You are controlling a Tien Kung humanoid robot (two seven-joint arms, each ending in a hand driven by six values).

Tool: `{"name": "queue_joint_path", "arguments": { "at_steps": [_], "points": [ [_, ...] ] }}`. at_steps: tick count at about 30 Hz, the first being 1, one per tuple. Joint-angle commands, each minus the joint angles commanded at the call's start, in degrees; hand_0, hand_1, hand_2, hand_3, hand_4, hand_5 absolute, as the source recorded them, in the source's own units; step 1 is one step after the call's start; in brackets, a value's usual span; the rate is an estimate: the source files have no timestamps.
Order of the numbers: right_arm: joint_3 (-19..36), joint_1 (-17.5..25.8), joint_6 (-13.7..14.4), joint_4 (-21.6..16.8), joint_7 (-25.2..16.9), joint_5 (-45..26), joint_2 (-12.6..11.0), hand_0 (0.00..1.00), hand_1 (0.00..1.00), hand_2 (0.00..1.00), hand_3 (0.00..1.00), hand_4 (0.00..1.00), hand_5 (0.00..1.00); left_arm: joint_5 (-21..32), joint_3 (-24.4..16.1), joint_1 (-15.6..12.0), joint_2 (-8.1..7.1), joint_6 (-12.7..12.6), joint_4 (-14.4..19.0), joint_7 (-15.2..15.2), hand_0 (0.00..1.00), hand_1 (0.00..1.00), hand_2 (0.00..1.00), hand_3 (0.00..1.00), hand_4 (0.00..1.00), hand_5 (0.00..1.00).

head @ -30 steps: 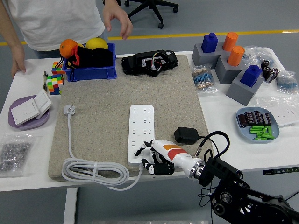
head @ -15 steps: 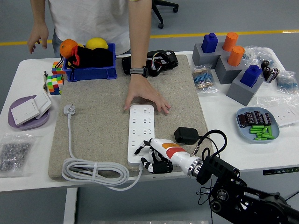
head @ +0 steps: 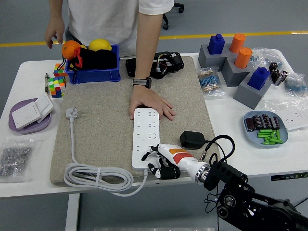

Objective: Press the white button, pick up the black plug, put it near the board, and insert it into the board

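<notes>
A white power strip [head: 145, 136] lies lengthwise on the beige mat [head: 106, 115]. My right hand [head: 155, 161] rests at the strip's near end, fingers mostly curled and touching its lower edge; the button there is hidden under them. The black plug [head: 192, 139] lies on the mat just right of the strip, its cable looping toward my wrist. A person's hand [head: 149, 103] presses flat on the strip's far end. The strip's white cord [head: 96, 175] is coiled at the mat's near left, its white plug [head: 71, 113] lying further up.
A blue bin [head: 92, 74] with fruit stands at the back left, a black device [head: 155, 64] beside it. A purple plate [head: 29, 126] holds white switches at left. Grey blocks with pegs [head: 236, 62] and a plate of batteries [head: 266, 129] are at right.
The person stepped to the table and laid a hand on the strip's far end, now holding it there. My right hand has barely shifted at the near end.
</notes>
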State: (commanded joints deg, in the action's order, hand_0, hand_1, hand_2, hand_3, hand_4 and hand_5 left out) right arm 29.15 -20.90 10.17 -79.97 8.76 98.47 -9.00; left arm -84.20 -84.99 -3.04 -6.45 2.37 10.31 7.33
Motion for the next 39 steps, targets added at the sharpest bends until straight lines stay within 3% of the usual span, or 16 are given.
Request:
{"name": "queue_joint_path", "arguments": {
  "at_steps": [12,39],
  "points": [
    [1.3,0.2,-0.1,-1.0,0.1,0.3,0.1,0.002,0.002,0.115,0.611,0.537,0.131,-0.2,-0.2,0.0,0.05,0.0,0.0,0.1,0.81,0.778,0.734,0.783,0.59,0.529],
    [1.5,0.3,-1.6,0.5,0.4,0.1,-0.5,0.002,0.002,0.114,0.605,0.554,0.121,0.0,0.1,0.2,-0.02,0.0,0.0,0.1,0.81,0.777,0.734,0.783,0.588,0.526]
  ]
}}
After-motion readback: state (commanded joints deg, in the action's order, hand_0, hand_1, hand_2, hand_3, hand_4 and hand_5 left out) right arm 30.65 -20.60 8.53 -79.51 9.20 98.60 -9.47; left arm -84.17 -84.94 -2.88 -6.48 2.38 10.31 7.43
